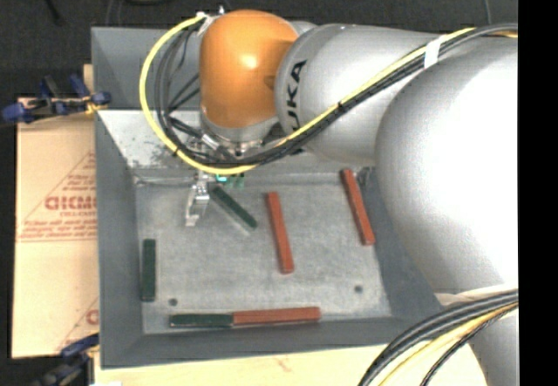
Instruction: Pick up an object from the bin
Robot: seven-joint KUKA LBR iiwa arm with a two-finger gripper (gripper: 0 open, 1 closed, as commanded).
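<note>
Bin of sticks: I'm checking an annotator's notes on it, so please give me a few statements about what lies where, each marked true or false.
1. The gripper is over the far left part of the grey metal bin, beside the slanted dark green flat stick. True.
2. The red-brown flat stick in the middle lies across the red-brown flat stick at the right. False: they lie apart.
3. Along the near wall, a dark green flat stick and a red-brown flat stick lie end to end. True.
4. The dark green flat stick by the left wall leans on the gripper. False: it lies flat on the floor, apart from it.
</note>
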